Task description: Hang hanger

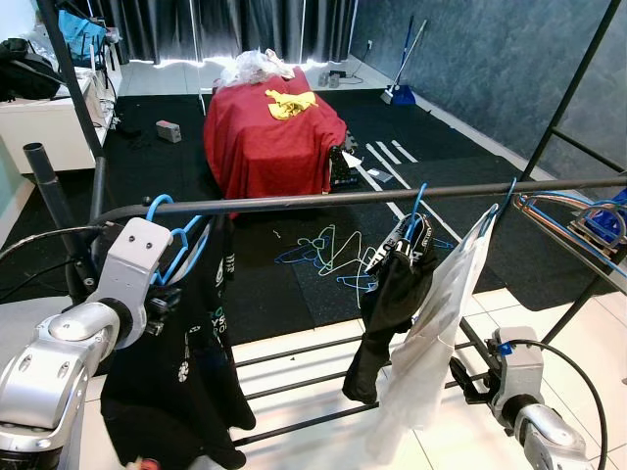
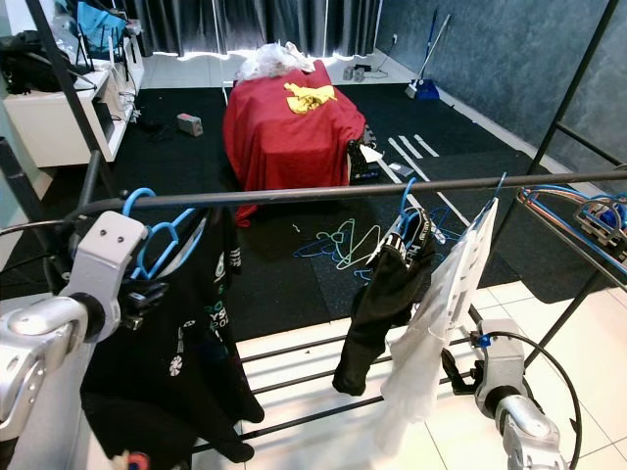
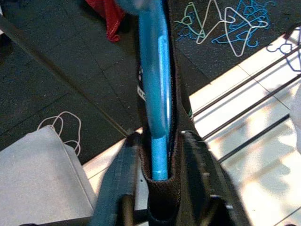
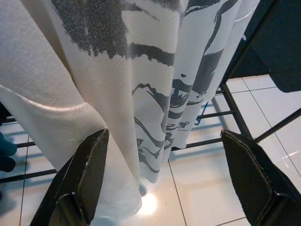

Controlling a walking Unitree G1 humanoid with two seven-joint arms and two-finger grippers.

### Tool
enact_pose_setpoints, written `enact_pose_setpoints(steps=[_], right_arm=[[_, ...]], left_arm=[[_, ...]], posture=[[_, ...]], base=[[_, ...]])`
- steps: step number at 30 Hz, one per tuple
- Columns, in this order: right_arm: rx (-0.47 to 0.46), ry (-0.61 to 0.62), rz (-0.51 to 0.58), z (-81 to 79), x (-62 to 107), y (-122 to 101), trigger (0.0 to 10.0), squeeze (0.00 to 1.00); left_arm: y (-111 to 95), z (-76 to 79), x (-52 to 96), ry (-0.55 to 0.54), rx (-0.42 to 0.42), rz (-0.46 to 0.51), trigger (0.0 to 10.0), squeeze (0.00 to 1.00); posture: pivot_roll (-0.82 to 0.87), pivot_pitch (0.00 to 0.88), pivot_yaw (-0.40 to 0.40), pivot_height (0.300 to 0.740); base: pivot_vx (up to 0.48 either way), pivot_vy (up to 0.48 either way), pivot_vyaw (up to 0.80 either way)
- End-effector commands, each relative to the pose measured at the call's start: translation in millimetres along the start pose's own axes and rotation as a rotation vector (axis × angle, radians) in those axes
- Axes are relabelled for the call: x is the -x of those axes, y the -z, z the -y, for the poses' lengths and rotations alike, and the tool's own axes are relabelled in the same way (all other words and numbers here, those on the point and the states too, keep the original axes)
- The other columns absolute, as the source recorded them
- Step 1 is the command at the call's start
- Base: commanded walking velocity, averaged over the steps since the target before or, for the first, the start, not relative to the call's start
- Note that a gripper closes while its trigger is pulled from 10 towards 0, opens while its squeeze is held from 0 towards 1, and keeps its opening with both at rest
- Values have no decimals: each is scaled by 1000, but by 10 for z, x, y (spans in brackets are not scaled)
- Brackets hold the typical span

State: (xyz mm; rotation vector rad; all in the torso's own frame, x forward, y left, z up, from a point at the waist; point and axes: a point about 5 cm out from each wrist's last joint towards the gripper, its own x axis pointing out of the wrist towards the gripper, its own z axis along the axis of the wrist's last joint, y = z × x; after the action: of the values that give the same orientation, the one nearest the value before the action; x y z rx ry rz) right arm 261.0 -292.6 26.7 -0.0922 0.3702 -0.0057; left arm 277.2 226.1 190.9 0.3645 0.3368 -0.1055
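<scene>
While the left gripper (image 3: 160,188) pinches the blue hanger (image 3: 155,94) carrying the black shirt (image 1: 181,382), its hook sits at the rail (image 1: 323,200) on the near left — whether hooked over, I cannot tell. The hanger's long axis runs along the fingers. The right gripper (image 4: 164,188) — spread wide, empty — faces the white garment (image 4: 141,84).

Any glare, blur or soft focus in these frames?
Left wrist view: the blue hanger is soft up close, and the sunlit tiles are blown out. Right wrist view: a glare spot on the tile below the white garment. Eye views: sharp, with bright light under the curtains.
</scene>
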Motion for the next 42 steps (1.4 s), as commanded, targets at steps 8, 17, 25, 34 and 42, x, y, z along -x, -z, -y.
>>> enact_pose_setpoints(steps=[8,17,25,34,42], right_arm=[[-4,16,-6,70,28,10,10000,0],[-4,24,-3,89,31,1,10000,0],[-2,22,-2,90,24,-9,10000,0],[3,18,5,94,24,-31,10000,0],[2,13,14,92,19,-51,10000,0]], left_arm=[[-94,-173,4,-93,-52,62,0,0],[-568,-192,194,129,24,470,0,0],[-427,-32,356,370,-18,471,10000,0],[202,7,391,531,-88,178,10000,0],[305,-223,523,545,-71,162,10000,0]], posture=[[163,0,-70,740],[163,0,-67,740],[161,0,-69,740],[153,0,-64,740],[156,0,-65,740]], base=[[0,0,0],[0,0,0],[0,0,0],[0,0,0],[-202,0,0]])
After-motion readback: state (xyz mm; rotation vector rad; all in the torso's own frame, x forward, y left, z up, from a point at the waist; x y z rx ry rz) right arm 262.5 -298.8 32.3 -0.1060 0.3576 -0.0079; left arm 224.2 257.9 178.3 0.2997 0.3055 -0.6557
